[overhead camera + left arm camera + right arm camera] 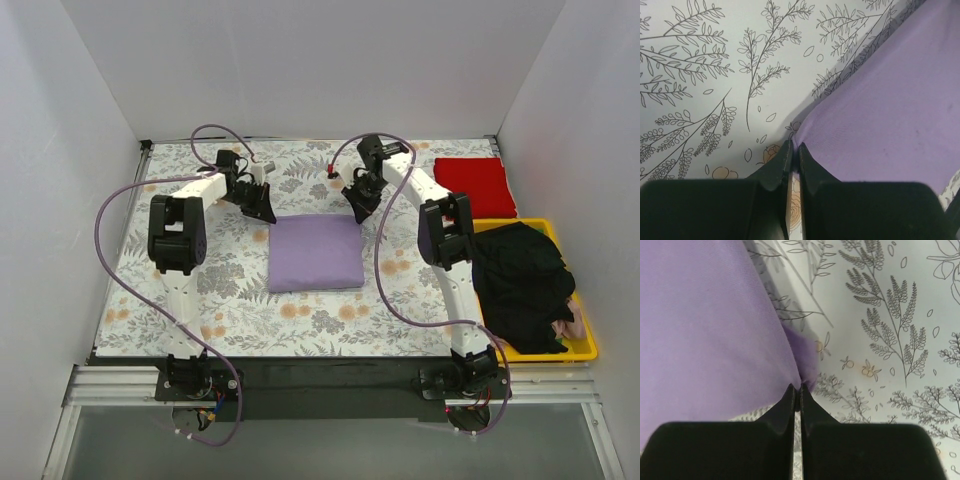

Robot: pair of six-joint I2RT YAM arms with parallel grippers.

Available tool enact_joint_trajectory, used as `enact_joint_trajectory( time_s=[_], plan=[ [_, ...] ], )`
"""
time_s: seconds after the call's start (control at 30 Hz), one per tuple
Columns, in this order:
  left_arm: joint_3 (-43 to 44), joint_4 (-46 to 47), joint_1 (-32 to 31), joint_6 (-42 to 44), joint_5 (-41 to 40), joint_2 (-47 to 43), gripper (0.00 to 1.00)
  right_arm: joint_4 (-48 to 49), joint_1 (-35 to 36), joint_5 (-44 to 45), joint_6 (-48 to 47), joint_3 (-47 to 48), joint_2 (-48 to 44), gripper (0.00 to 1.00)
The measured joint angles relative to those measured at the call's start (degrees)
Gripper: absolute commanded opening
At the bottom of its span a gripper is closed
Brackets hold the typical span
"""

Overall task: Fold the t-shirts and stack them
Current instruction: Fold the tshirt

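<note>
A lavender-purple t-shirt lies folded into a rectangle in the middle of the floral cloth. My left gripper is at its far left corner. In the left wrist view the gripper is shut, pinching the edge of the purple shirt. My right gripper is at the far right corner. In the right wrist view it is shut on the corner of the purple shirt. A bright red t-shirt lies folded at the back right, apart from both grippers.
The grey-and-orange floral cloth covers the table. A yellow tray at the right edge holds a heap of black cloth and a bit of pink cloth. White walls stand on three sides.
</note>
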Motion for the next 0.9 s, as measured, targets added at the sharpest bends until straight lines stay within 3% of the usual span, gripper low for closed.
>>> enact_joint_trajectory(
  time_s=[0.03,0.1,0.13,0.2,0.23,0.3,0.37,0.4,0.57,0.7,0.9],
  plan=[
    [0.37,0.33,0.00,-0.61,-0.15,0.63,0.00,0.81,0.04,0.72,0.57,0.00,0.72,0.01],
    [1.03,0.70,0.00,-1.64,-0.46,1.01,0.05,1.70,0.07,1.38,1.92,0.13,1.49,0.19],
    [1.18,0.90,-0.04,-2.03,-0.94,1.01,0.19,1.88,0.09,1.70,2.60,0.50,1.49,0.46],
    [1.38,1.29,-0.02,-2.89,-1.25,1.01,0.30,3.17,0.11,2.80,4.02,1.44,1.49,0.70],
    [1.38,1.55,0.20,-3.54,-0.94,0.74,0.35,3.76,0.00,2.86,4.42,1.53,1.27,0.77],
    [0.81,2.14,0.83,-4.50,-0.70,-0.33,0.63,4.24,-0.24,2.34,5.66,1.11,0.11,0.88],
    [-1.84,2.84,1.99,-6.56,0.61,-3.19,0.73,4.87,-0.57,0.48,6.69,-1.27,-2.84,0.95],
    [-4.20,3.02,2.43,-7.69,1.36,-5.62,0.79,5.18,-0.74,-1.05,7.45,-3.54,-5.44,0.98],
    [-20.00,5.73,3.10,-18.45,10.21,-25.79,0.82,5.95,-1.44,-14.69,13.29,-16.68,-23.23,0.98],
    [-33.24,15.47,-3.72,-32.74,17.59,-40.59,0.83,9.92,-0.46,-29.29,21.79,-27.91,-33.79,0.98],
    [-50.01,32.35,-13.31,-53.09,21.86,-42.45,0.84,20.02,5.14,-39.98,35.08,-43.78,-31.52,0.98]
  ],
)
